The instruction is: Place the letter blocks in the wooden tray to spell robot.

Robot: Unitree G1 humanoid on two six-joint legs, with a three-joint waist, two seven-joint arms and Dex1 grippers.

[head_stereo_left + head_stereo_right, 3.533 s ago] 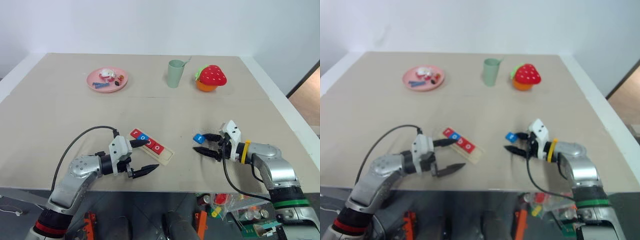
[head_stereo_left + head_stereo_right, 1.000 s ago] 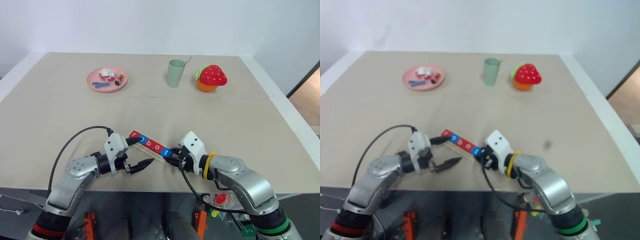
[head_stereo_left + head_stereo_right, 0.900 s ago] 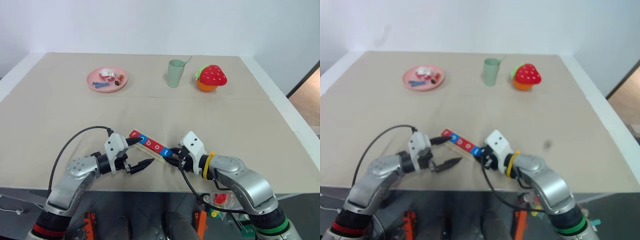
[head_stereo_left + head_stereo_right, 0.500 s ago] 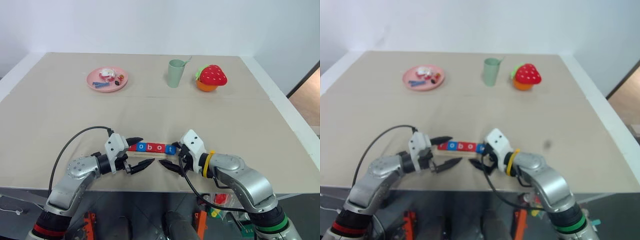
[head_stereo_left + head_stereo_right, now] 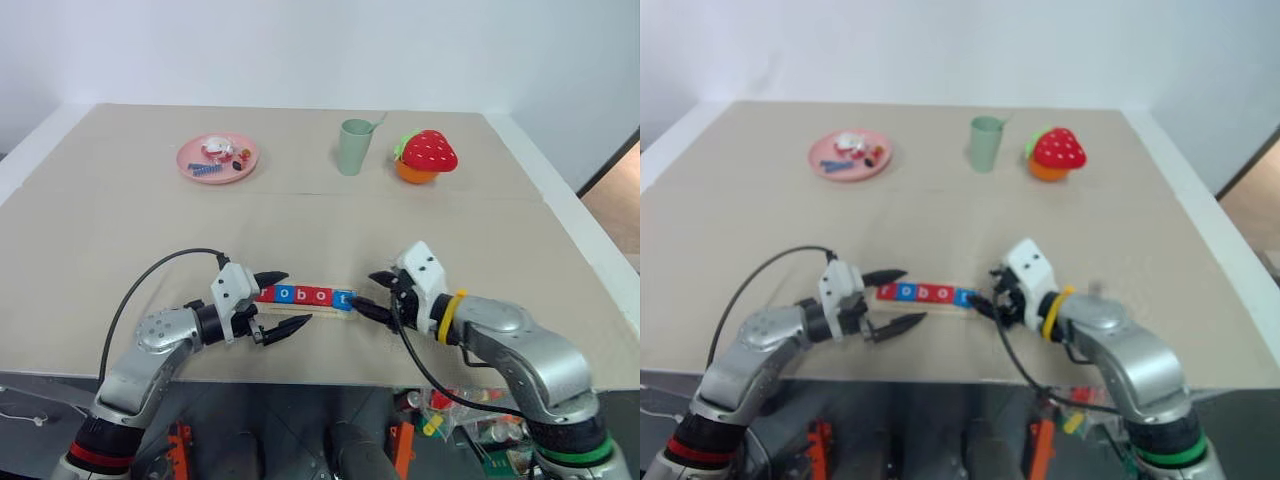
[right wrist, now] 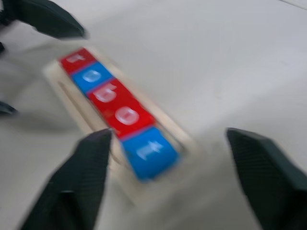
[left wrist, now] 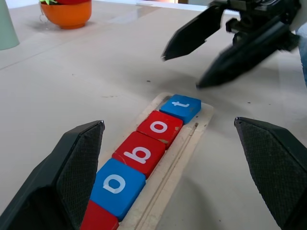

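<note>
Letter blocks (image 5: 303, 295) in row in wooden tray (image 7: 189, 143), reading robot.

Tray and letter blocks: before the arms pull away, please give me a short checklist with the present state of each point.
1. All five blocks sit in the tray: ok.
2. Order reads r, o, b, o, t: ok.
3. The t block lies flat at the tray's end: ok.
4. Right gripper jaws open, holding nothing: ok.
5. Left gripper jaws open on either side of the tray's other end, holding nothing: ok.
6. Cup and plate stand far from both arms: ok.
</note>
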